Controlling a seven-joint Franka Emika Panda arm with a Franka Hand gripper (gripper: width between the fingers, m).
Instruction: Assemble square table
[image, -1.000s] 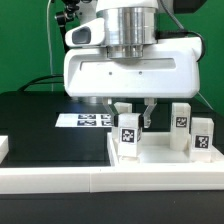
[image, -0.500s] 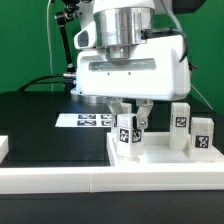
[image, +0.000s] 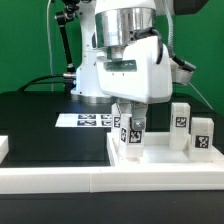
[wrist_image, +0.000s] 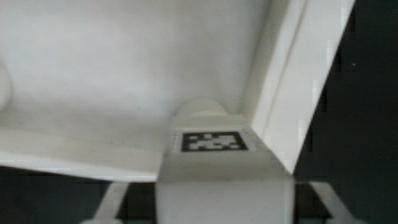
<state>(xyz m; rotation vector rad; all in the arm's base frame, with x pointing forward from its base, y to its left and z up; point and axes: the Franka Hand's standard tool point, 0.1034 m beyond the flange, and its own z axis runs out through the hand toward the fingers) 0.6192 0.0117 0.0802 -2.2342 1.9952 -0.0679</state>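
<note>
four legs stand on the table top (image: 160, 160) at the exterior view's right. my gripper (image: 131, 128) is clamped on the nearest leg (image: 130, 140), upright by the top's corner, probably being twisted in. next i'd release and re-grip. other legs (image: 181, 128) wait well apart.

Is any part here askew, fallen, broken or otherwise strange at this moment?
Nothing stands out. Four legs stand upright on the tabletop: one gripped by the end effector, one behind it, two more at the exterior view's right. The wrist is turned, as for screwing. No damage shows.
</note>
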